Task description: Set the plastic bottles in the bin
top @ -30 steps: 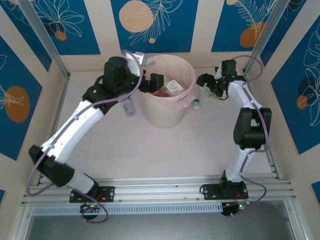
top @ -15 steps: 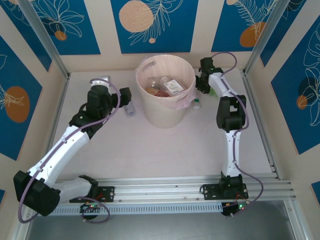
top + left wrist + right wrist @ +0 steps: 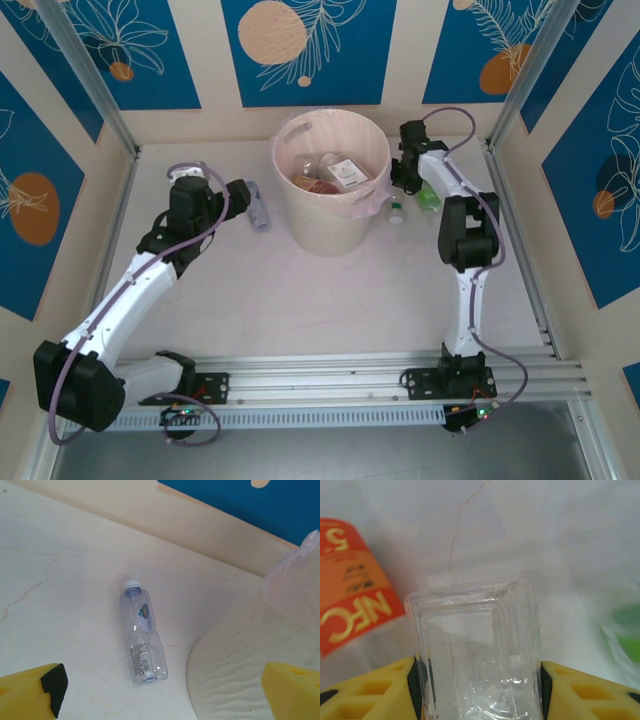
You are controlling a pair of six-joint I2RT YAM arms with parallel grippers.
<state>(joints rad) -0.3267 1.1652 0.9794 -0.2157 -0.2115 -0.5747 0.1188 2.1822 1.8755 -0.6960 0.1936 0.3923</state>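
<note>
The left jaws stand wide and empty above a white-capped bottle (image 3: pixel 142 635) lying flat on the bench (image 3: pixel 60 555) just beside the bin (image 3: pixel 235 670). The bottle sits ahead of and between them, so this side seems to be on approach and needs to drop astride it before closing. Right of the bin, the right jaws are clamped on both sides of a clear square-sided bottle (image 3: pixel 477 650), an orange-labelled bottle (image 3: pixel 355 585) near its left; the pick looks made, and next it must lift above the rim and carry over.
</note>
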